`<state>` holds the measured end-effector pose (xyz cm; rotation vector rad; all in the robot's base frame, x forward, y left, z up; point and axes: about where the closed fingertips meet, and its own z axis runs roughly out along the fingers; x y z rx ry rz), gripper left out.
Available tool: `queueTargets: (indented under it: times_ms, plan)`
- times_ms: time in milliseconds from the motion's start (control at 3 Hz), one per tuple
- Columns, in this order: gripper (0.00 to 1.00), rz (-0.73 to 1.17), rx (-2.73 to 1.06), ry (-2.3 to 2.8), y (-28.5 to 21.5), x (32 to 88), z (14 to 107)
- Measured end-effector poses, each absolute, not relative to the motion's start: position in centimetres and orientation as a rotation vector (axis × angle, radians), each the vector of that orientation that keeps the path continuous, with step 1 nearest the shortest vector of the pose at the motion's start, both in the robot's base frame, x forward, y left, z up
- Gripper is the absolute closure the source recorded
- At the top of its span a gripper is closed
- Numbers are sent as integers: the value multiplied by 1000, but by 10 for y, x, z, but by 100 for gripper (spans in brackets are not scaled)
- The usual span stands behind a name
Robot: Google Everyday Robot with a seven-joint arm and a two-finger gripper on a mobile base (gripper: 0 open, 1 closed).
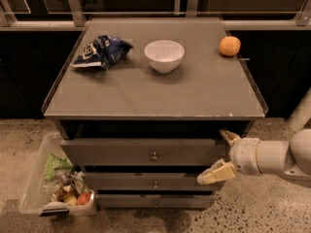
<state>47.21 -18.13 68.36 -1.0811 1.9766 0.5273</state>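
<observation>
Because the white arm [277, 157] ran out of view at 3 o'clock, only its last part could be seen. The drawers were all shut, so what was inside them was hidden. The stuff in the clear bin [34, 188] at 8 o'clock was a jumble: something green, something red and round, and the rest was too hard to make out. The words on the chip bag [101, 51] could not be read.

The claw [222, 155] hung at 4 o'clock, in front of the right end of the drawers. Its two tan fingers [228, 136] were spread wide apart, one up and one down, with nothing between them. The top drawer [121, 152] was the nearest thing to it. The upper finger sat by the drawer's right corner, but I could not tell if it touched. The drawer's small knob [154, 156] was off at 9 o'clock from the claw, well apart from it.

The gray desk [194, 96] had a flat top. On it, the blue chip bag lay at 10 o'clock, a white bowl [164, 55] stood at 12 o'clock, and an orange [230, 46] sat at 1 o'clock near the edge. The floor [272, 212] was speckled stone. Dark panels stood behind the desk.
</observation>
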Motion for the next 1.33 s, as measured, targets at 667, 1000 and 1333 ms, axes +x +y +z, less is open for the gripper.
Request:
queueTargets:
  times_ms: [667,1000,1333]
  plan:
    - [0,493,-1173,1942,-172,514,673]
    - [0,503,-1187,1949,-171,514,672]
    - [0,525,-1190,1972,-172,509,666]
